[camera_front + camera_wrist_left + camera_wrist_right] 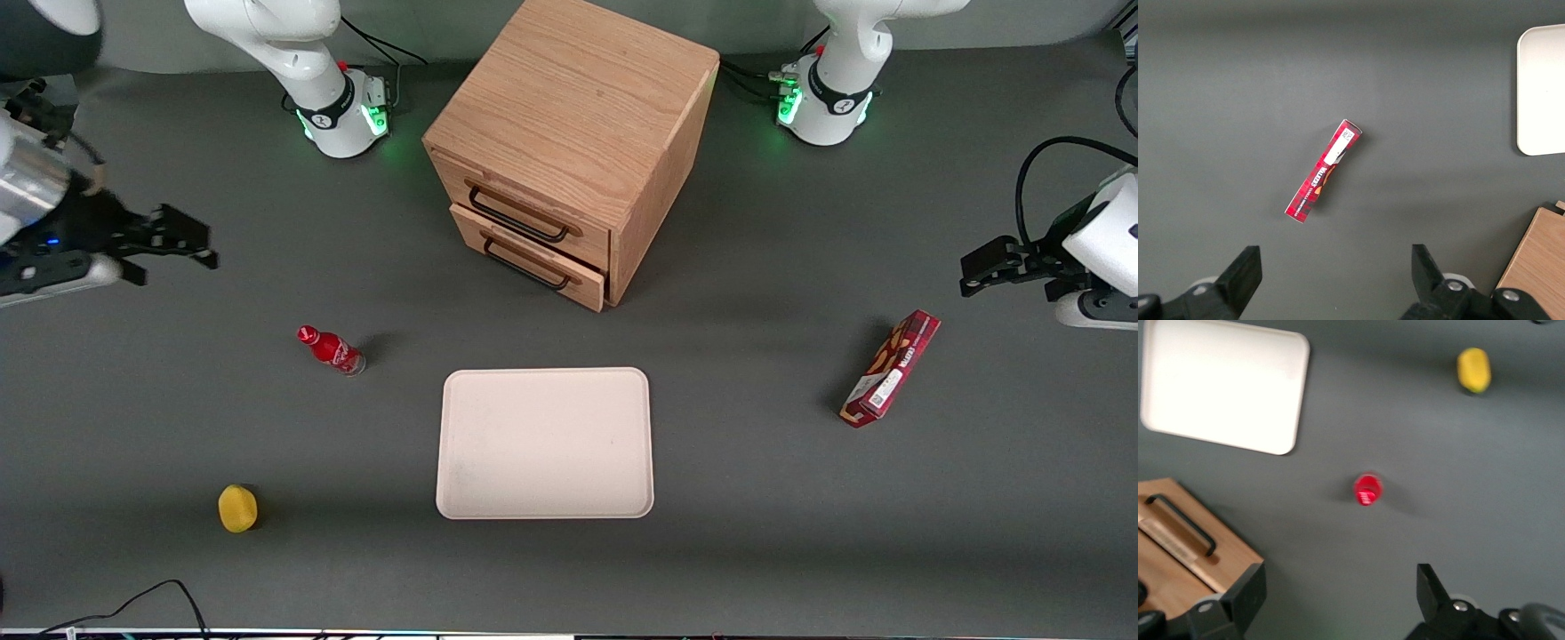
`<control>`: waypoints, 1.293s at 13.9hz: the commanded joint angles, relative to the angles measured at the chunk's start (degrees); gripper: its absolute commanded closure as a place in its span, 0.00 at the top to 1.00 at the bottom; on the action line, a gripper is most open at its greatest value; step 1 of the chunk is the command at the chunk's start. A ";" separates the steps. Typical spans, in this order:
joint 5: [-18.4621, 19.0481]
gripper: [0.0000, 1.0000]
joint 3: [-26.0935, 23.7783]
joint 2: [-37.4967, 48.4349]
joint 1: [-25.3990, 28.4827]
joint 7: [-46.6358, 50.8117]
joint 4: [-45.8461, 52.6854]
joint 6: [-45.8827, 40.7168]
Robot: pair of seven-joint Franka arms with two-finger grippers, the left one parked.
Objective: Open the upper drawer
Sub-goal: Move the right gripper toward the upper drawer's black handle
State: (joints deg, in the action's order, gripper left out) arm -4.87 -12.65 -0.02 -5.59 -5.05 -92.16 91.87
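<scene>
Black two-finger gripper (182, 238) hangs wide open, well apart from the light-oak upper drawer's (524, 206) thin black handle (518, 216); descending low probably reaches bare table instead.

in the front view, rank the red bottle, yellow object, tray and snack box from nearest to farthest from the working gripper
From the open gripper, raised at the working arm's end:
1. Red bottle, nearest.
2. Yellow object, nearer the camera.
3. Tray, mid-table.
4. Snack box, parked arm's end.
</scene>
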 commanded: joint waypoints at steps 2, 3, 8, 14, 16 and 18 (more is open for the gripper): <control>-0.50 1.00 -6.66 -2.87 0.93 2.75 1.63 0.24; -0.76 1.00 -7.90 -4.19 1.02 2.93 3.03 0.15; -0.85 1.00 -14.15 -7.88 1.37 1.97 4.10 1.29; 3.35 1.00 -14.15 -12.55 9.70 0.84 4.36 5.68; 4.16 1.00 -14.15 -13.16 12.17 -3.28 4.36 6.57; 4.25 1.00 -14.15 -14.57 14.89 -6.98 4.88 6.57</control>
State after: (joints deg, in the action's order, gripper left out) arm -1.69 -27.18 -12.56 6.85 -7.85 -89.78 98.83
